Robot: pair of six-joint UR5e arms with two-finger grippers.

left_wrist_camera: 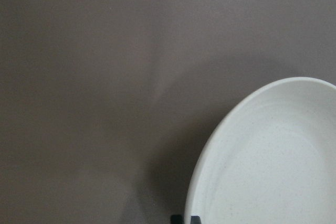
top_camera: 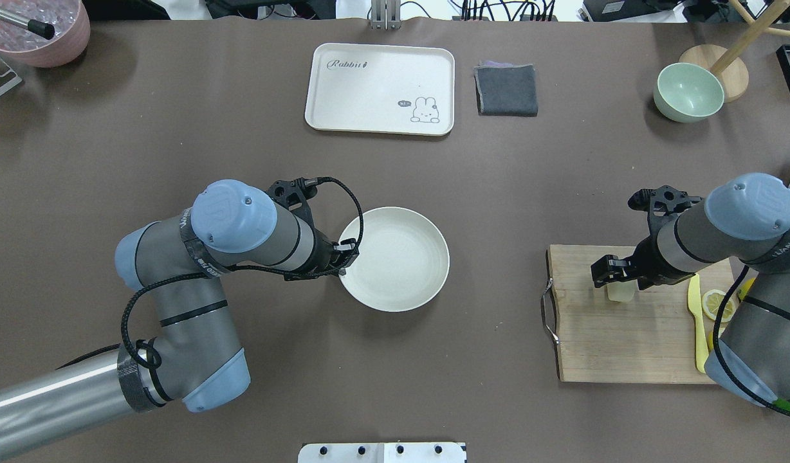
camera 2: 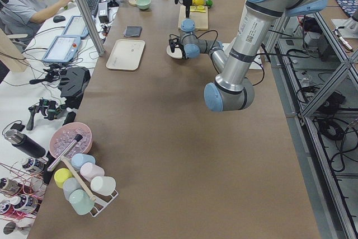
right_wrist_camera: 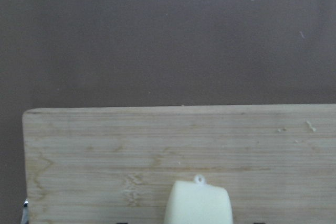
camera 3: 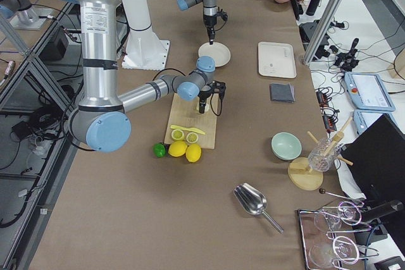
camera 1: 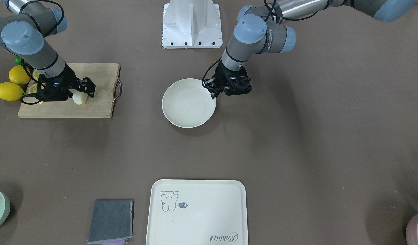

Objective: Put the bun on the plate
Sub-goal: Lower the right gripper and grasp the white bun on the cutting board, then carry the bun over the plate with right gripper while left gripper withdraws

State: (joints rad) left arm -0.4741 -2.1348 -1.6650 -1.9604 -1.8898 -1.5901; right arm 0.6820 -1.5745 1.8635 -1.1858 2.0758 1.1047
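The bun (top_camera: 621, 292), a pale cream lump, stands on the wooden cutting board (top_camera: 626, 347) at the right. My right gripper (top_camera: 619, 281) hangs straight over it, open, with a finger on each side and a gap to the bun (right_wrist_camera: 199, 203) on both sides. The round off-white plate (top_camera: 398, 267) lies in the middle of the table with nothing on it. My left gripper (top_camera: 343, 256) is at its left rim, and in the left wrist view its fingertips (left_wrist_camera: 177, 219) sit close together astride the rim of the plate (left_wrist_camera: 273, 161).
A yellow knife (top_camera: 696, 321) and a lemon slice (top_camera: 715, 303) lie on the board to the right of the bun. Whole lemons (camera 1: 10, 91) sit beside the board. Farther off are a cream tray (top_camera: 369, 90), a grey cloth (top_camera: 505, 89), a green bowl (top_camera: 688, 92) and a pink bowl (top_camera: 41, 32).
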